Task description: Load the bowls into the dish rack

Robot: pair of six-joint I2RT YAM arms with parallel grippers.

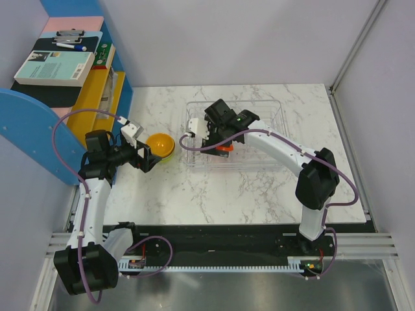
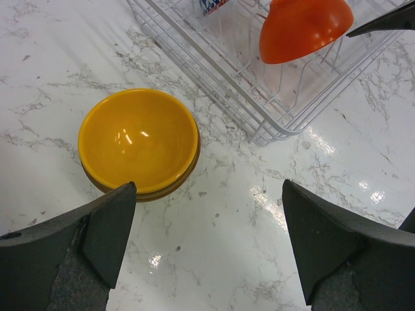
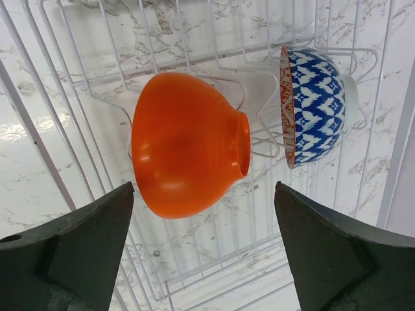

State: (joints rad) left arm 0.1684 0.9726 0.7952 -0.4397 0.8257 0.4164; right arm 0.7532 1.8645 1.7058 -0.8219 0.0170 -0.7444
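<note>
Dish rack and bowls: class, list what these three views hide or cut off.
Top external: the right arm covers most of the red-orange bowl in the dish rack.
Left wrist: the top edge cuts off the patterned bowl; the yellow bowl hides whatever is stacked beneath.

Your tabletop [image 1: 259, 194] is white marble-patterned with grey veins, and the dish rack [image 1: 267, 107] sits flat on it toward the far side. Just left of the dish rack, clear of its wire edge, a yellow-orange bowl [image 1: 160, 145] stands upright, nested in a second bowl [image 2: 165, 192] that rests on the tabletop with only its rim showing beneath.
</note>
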